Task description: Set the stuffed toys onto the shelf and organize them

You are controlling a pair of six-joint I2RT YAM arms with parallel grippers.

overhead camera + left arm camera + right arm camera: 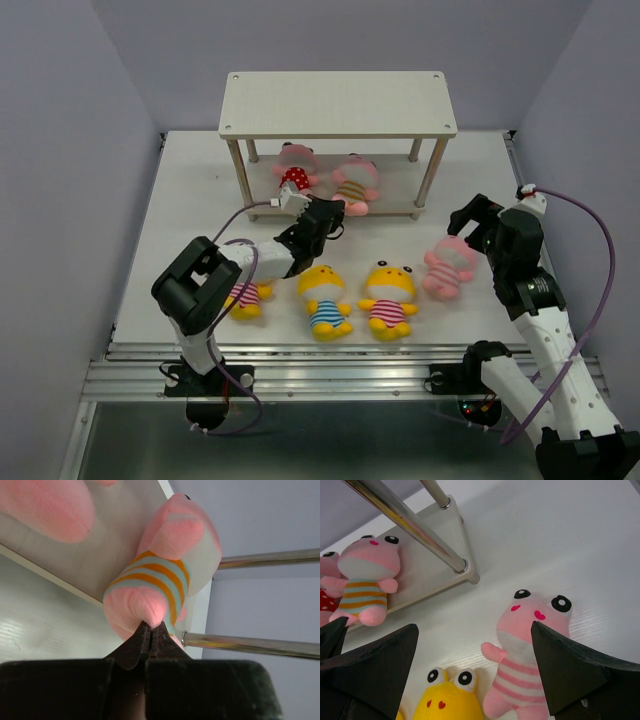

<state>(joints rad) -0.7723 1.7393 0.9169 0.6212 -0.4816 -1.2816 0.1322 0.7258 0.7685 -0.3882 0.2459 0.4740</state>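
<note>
The left hand [318,218] is at the front edge of the shelf [338,105], just above the middle of the overhead view, with its fingers [132,650] pressed together to a thin seam. In its wrist view the foot of the brown-striped pink toy [165,565] tapers right into the tips, so I judge it is pinching a fold of plush there. That toy lies on the shelf's lower board with its long axis running straight away from the hand: feet at the fingertips, head toward the back, upward in the overhead frame. The red-dotted pink toy [294,177] lies close on its left.

The coming move likely turns on that line. Letting go and drawing back along the toy's axis, toward the lower left of the frame, should leave the toy lying flat.

The left arm rises from the lower left, elbow up, with the forearm laid low and diagonal over a half-hidden yellow toy [245,297].

The right hand [475,627] hangs wide open and empty at the right. It is tilted toward the pink-striped pink toy [448,265], which lies on the table [180,200] just below and left of it, head nearer the hand. The right arm is the nearer arm for that toy.
</note>
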